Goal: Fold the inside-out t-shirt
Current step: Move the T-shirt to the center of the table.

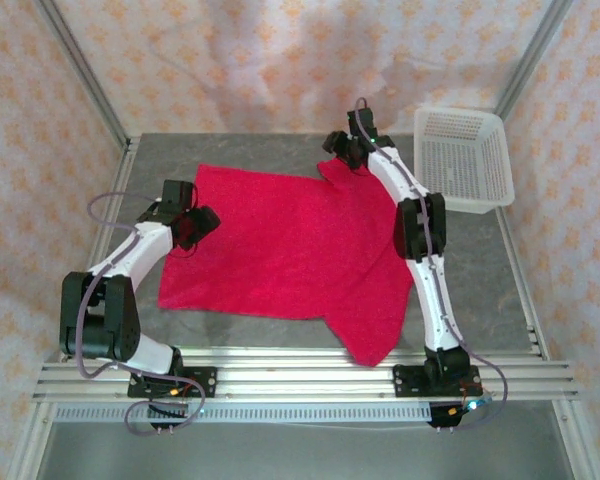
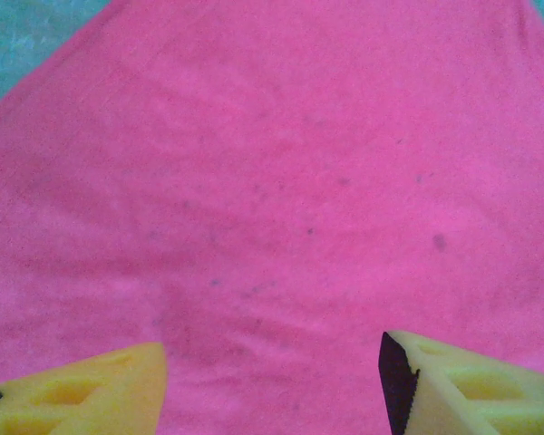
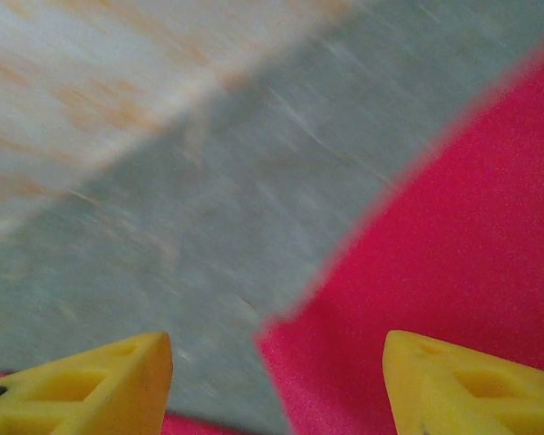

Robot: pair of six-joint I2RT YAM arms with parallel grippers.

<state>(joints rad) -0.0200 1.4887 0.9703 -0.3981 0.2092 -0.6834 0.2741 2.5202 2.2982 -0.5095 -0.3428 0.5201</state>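
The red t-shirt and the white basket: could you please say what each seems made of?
The t-shirt looks like soft, matte knit fabric, perhaps cotton: it lies limp with gentle wrinkles and a fine-textured surface. The basket looks like rigid white plastic, judging by its moulded lattice walls and smooth rim.

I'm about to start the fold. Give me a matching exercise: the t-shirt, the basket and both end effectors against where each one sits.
Things:
1. t-shirt
2. basket
3. left end effector
4. right end effector

Places:
A. far right corner of the table
B. at the t-shirt's far edge, nearest the basket, fingers apart
C. spread across the middle of the table
D. over the t-shirt's left side, fingers apart

Pairs: 1-C, 2-A, 3-D, 4-B
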